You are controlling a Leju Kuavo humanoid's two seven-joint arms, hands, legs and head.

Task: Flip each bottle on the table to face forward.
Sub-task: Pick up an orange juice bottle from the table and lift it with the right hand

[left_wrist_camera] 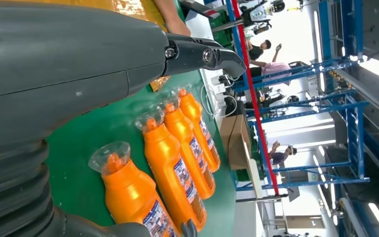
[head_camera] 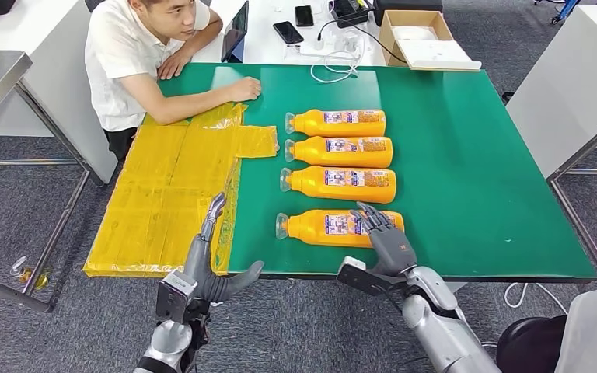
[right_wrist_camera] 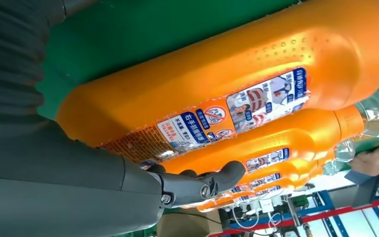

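Note:
Several orange bottles with clear caps lie side by side on the green table [head_camera: 466,155], caps pointing left, labels up. The nearest bottle [head_camera: 319,227] [right_wrist_camera: 202,84] lies close to the front edge. My right hand [head_camera: 385,233] [right_wrist_camera: 79,182] hovers with spread fingers over that bottle's base end and holds nothing; whether it touches the bottle I cannot tell. The bottle behind it [head_camera: 338,183] and the two farther ones [head_camera: 338,150] lie untouched. My left hand [head_camera: 214,256] [left_wrist_camera: 79,64] is open at the table's front edge, left of the nearest bottle [left_wrist_camera: 133,197], with fingers stretched forward.
A yellow plastic sheet [head_camera: 163,186] covers the table's left part. A person [head_camera: 140,54] sits at the far left with a forearm on the table. Behind the table are a cardboard box [head_camera: 420,39], phones [head_camera: 288,31] and cables.

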